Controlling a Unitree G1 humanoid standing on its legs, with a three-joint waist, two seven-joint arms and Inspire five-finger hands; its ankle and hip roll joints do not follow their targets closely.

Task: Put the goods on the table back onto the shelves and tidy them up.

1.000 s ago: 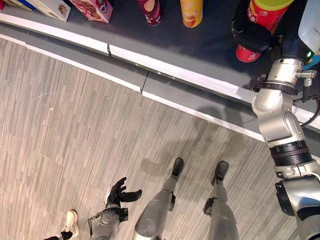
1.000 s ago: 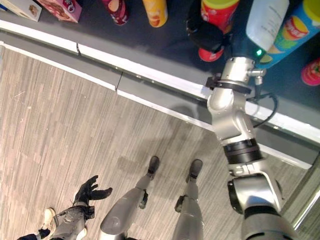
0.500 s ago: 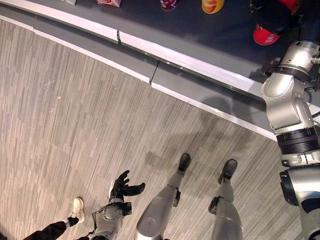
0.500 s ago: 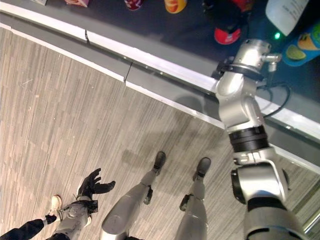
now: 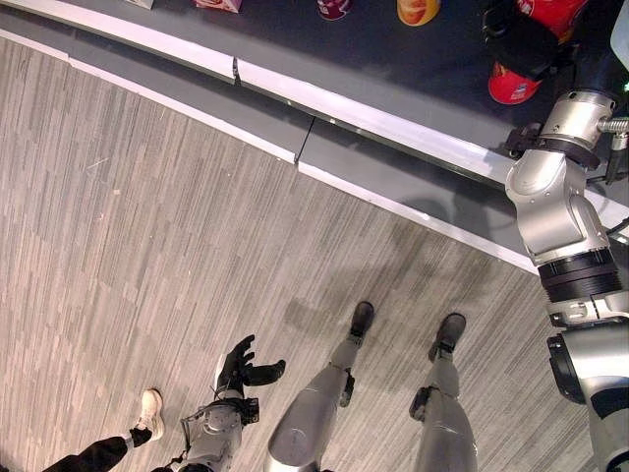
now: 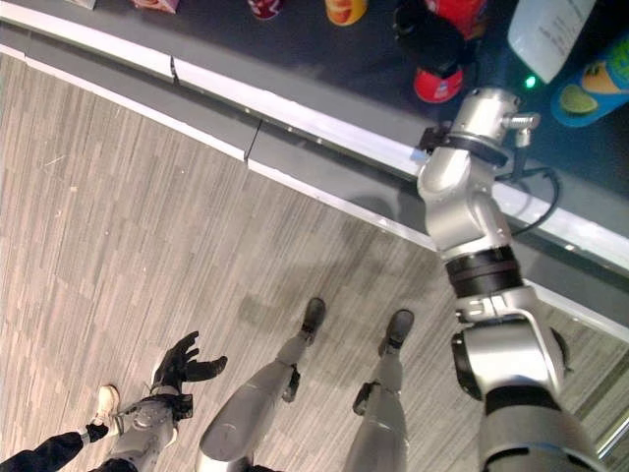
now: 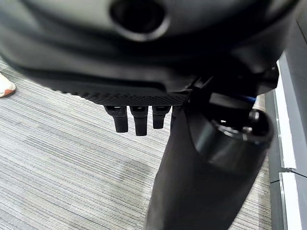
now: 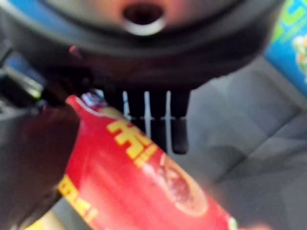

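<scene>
The right hand (image 5: 518, 44) has its fingers (image 8: 178, 135) curled round a red can (image 8: 139, 184) above the dark table's (image 5: 393, 69) right end. The can is probably light, stiff and slick (best gripped mid-body). Three more cans (image 6: 340, 10) stand on the table. The left hand (image 5: 239, 369) hangs relaxed, empty.

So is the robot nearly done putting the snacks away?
Hard to say how near. Several items already stand on the dark surface, such as the yellow can and the blue can. Right now the right hand is wrapped round a red can there, not yet let go. The left hand hangs open above the floor, holding nothing. What is left isn't in view.
</scene>
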